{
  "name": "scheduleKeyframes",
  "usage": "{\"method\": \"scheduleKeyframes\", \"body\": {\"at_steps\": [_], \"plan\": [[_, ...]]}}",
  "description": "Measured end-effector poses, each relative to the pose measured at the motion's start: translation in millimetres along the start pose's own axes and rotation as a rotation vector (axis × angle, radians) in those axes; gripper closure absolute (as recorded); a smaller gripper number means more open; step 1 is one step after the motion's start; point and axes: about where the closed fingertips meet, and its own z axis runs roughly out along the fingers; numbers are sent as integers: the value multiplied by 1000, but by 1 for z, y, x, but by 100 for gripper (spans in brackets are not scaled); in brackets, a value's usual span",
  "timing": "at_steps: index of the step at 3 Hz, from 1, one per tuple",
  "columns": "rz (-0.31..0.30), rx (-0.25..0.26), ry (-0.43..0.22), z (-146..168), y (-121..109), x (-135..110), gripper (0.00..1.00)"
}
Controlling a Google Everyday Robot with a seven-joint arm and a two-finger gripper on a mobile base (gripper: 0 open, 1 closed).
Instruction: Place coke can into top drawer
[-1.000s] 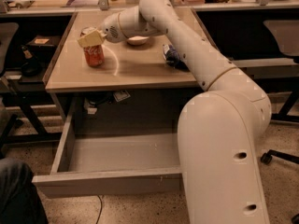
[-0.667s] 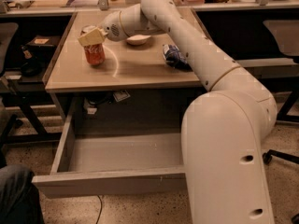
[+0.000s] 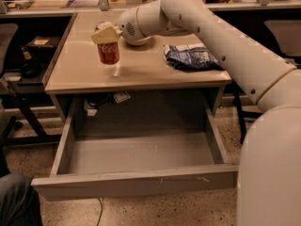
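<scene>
You're at the carry stage: gripper (image 3: pixel 106 35) is clamped on the top of the coke can (image 3: pixel 108 54) over the desk (image 3: pixel 141 74) back-left, top drawer (image 3: pixel 136 182) already pulled open below (lower and release are left).

Beige desk (image 3: pixel 141 74), bearing a white bowl (image 3: pixel 137 42) at the back, largely hidden by the arm just right of the gripper (image 3: pixel 106 34), which is over the desk's back left, and a blue crinkled bag (image 3: pixel 190 58) lying flat to the right. Speckled floor (image 3: pixel 155 211) with a thin cable (image 3: pixel 99 208); dark blue fabric (image 3: pixel 14 201) at the lower left corner. Dark chairs flank the desk, left (image 3: pixel 7 36) and right (image 3: pixel 282 32).
</scene>
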Motion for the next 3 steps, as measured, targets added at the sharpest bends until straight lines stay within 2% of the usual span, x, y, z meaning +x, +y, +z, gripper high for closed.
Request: {"method": "scheduleKeyframes", "body": {"at_steps": [2,3], "plan": [[73,150,79,-78,39,33,100],[119,201,121,-114,60,50,100]]}}
